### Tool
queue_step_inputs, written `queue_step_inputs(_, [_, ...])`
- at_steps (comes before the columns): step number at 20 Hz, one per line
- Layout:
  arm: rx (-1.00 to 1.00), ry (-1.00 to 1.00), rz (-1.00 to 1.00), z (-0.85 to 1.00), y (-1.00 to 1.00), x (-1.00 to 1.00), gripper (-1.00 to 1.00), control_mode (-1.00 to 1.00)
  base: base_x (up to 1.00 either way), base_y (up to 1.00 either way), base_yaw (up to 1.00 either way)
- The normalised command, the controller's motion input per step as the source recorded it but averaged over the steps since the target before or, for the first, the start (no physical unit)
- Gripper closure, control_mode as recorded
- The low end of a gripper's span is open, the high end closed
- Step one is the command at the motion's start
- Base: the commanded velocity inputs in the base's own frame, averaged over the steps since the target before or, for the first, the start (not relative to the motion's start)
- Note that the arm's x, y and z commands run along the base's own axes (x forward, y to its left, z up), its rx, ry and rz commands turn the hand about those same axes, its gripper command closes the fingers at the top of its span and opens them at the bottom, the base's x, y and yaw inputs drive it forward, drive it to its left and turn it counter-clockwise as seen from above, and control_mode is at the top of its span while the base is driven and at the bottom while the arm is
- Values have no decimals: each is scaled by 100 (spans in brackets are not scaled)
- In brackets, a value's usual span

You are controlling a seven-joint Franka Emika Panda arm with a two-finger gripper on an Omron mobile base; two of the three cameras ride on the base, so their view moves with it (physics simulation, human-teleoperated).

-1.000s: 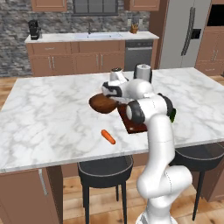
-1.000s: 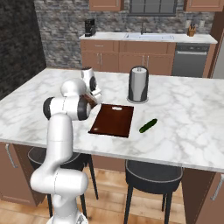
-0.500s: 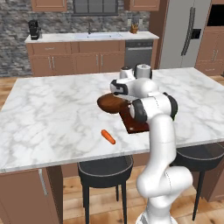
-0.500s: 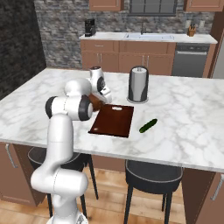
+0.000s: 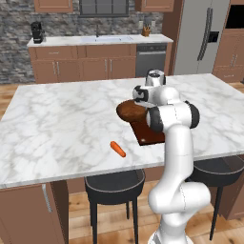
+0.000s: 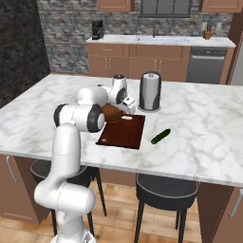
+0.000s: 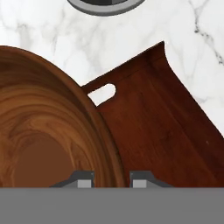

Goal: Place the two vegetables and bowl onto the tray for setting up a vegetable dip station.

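Gripping bowl [image 7: 48,131] rim, hand [image 7: 111,179] over tray [image 7: 162,131] slot edge

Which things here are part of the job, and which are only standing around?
Part of the job: bowl, held by the pincer; tray; carrot; cucumber.
Standing around: paper towel holder; coffee maker; stools.

My fingertips [image 7: 85,179] straddle the rim of the bowl [image 7: 39,131], one inside, one outside, pinched on its wall. The bowl takes up the left, its brown grained inside curving down to a flat bottom. Under and to the right lies the tray [image 7: 166,127], its handle slot just beside the rim. Past the tray, marble counter [image 7: 52,26], with a grey round base [image 7: 105,5] at the top edge.
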Motion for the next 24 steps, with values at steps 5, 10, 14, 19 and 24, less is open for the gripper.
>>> queue_step_inputs(5, [3, -5, 16, -12, -63, 1, 100, -100, 0, 0, 0])
queue_step_inputs(10, [0, 0, 15, -13, -49, 3, 100, -100, 0, 0, 0])
queue_step_inputs(14, [0, 0, 11, -28, -32, 25, 100, -100, 0, 0, 0])
queue_step_inputs(19, [-7, 10, 5, -13, -16, 28, 100, -100, 0, 0, 0])
queue_step_inputs(24, [-15, 18, 5, 27, -9, 26, 100, -100, 0, 0, 0])
